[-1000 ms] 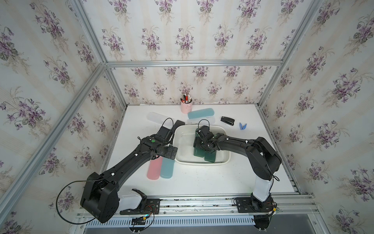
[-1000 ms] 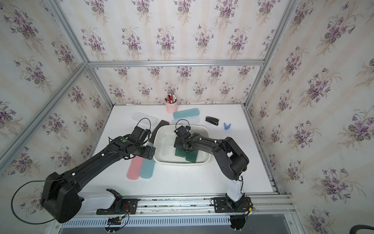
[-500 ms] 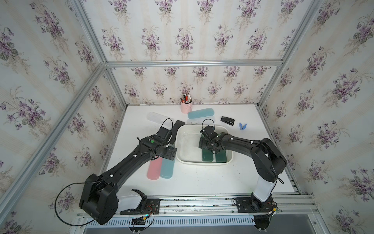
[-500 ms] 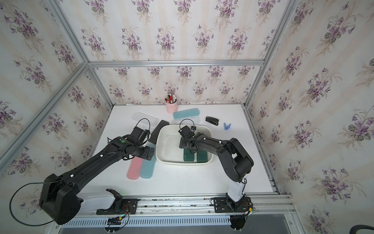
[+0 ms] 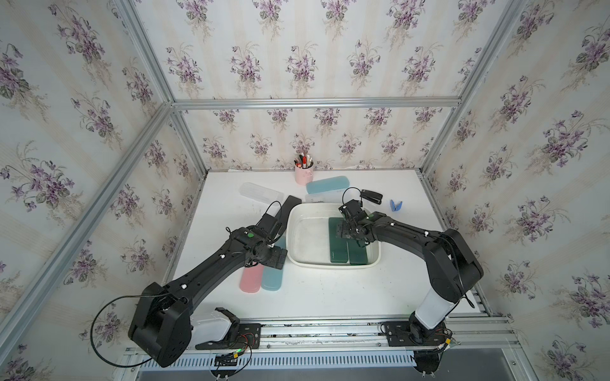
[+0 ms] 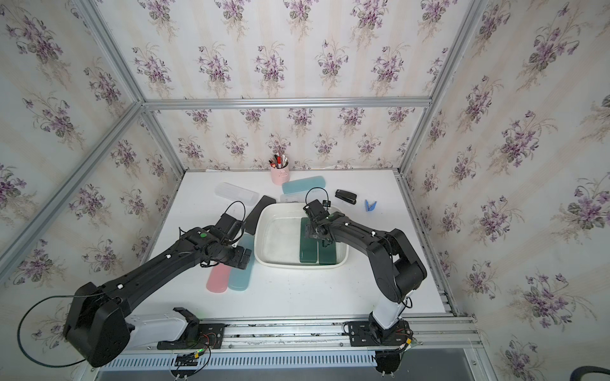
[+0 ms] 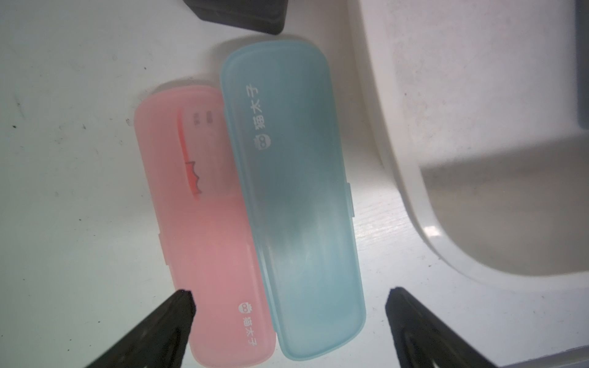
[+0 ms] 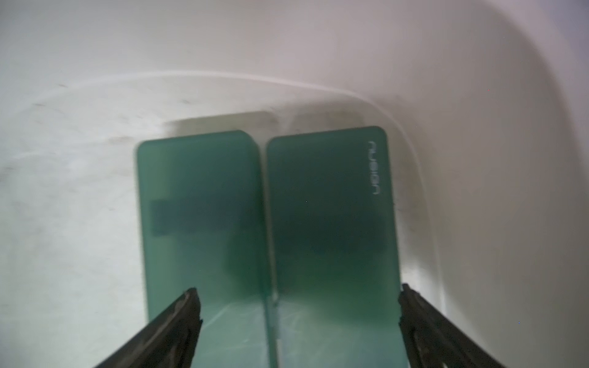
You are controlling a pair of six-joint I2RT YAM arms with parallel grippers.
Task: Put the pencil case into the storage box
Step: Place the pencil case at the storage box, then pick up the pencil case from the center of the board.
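Over pencil case [image 8: 331, 223]: right claw [image 8: 296, 293] wide, empty

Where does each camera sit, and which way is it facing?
Top views: high above the robot's base, looking down over the table; both arms show.
Left wrist: down onto pink case and blue case beside storage box; open left gripper shows.
Right wrist: into the storage box, onto dark green cases; open right gripper shows.
Shared: both wrist views catch the storage box.

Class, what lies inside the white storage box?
Two dark green pencil case panels lie flat, side by side, on the storage box floor. The open right gripper above hides part of them. Beneath them is unseen.
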